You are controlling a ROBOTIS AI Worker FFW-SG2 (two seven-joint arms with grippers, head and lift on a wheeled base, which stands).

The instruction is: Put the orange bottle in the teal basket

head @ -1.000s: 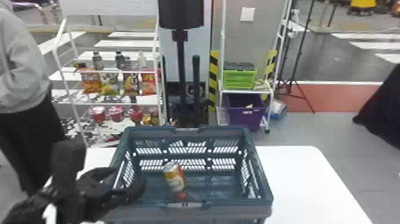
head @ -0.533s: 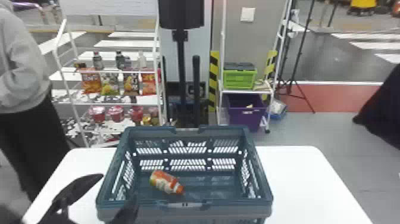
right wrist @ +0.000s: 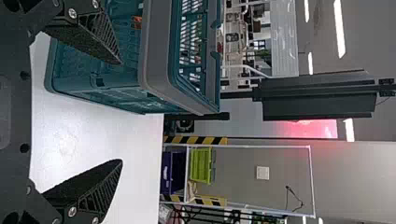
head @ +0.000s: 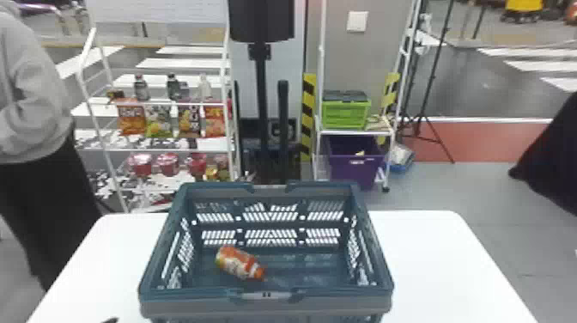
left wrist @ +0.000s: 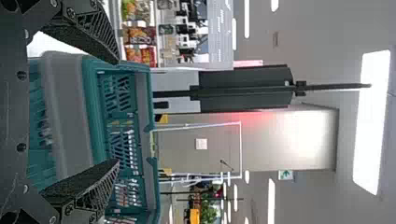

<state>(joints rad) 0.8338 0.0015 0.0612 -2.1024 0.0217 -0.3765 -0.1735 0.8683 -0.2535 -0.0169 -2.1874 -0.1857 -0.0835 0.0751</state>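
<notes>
The orange bottle (head: 239, 263) lies on its side on the floor of the teal basket (head: 266, 306), toward the left, its cap pointing right and to the front. At the bottom edge of the head view, left of the basket, a dark tip of my left gripper (head: 110, 320) shows. In the left wrist view my left gripper (left wrist: 116, 111) is open with nothing held, the basket beyond its fingers. My right gripper (right wrist: 122, 112) stands open and holds nothing in the right wrist view, near the basket's side; a bit of orange shows through the basket wall there.
The basket stands on a white table (head: 433, 257). Behind are a shelf with snack bags (head: 132, 118) and bottles, a black post (head: 261, 103), and a rack holding a green crate (head: 345, 114) above a purple bin (head: 355, 165). A person stands at the left.
The bottle went from upright and tilted in the basket to lying on its side, let go by my left gripper. My left arm has drawn back toward the bottom edge.
</notes>
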